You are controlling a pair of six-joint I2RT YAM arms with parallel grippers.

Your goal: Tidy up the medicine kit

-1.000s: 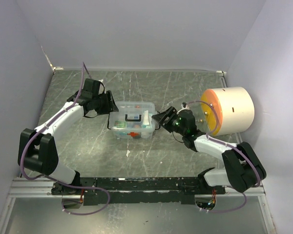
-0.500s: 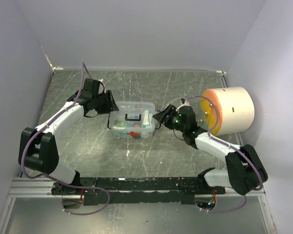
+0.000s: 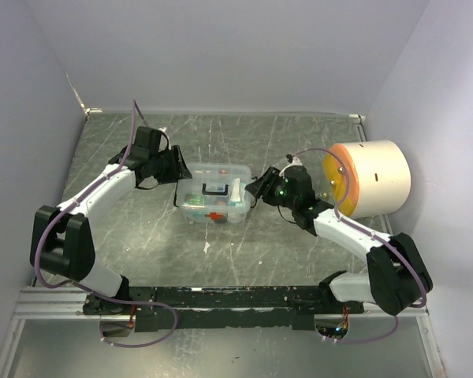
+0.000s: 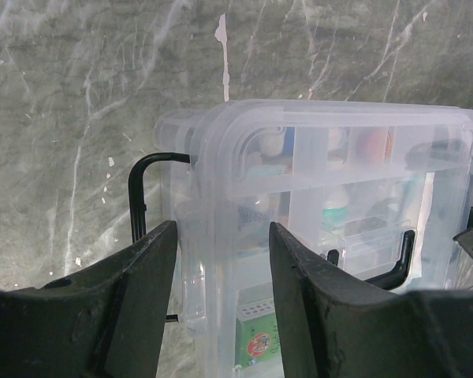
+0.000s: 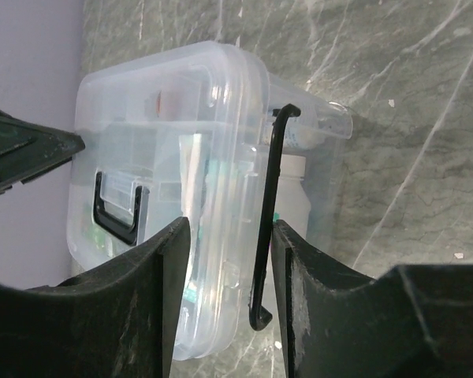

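R gripper (image 5: 229, 236) straddles the black wire clasp (image 5: 266, 213) on the medicine kit (image 5: 142, 118), jaws half apart (pinching or not, can't tell); L gripper (image 4: 221, 236) brackets the opposite end, grip equally unclear. Kit sits lid-on mid-table btwn the two. Looks like the unlatching step: next needs both clasps swung clear w/o dragging the box.

My right wrist camera shows the right pincer (image 5: 230, 228), with two black fingers (image 5: 142, 315) rising from the bottom edge and a gap between them. In that gap lies one end of the medicine kit (image 5: 165, 126), a clear plastic box. A thin black wire clasp (image 5: 266, 213) runs down it. I cannot tell whether either finger touches. A black handle (image 5: 114, 209) sits on the lid. The left pincer (image 5: 24, 153) pokes in at the far end. Beneath is the grey marbled table (image 5: 394, 118).
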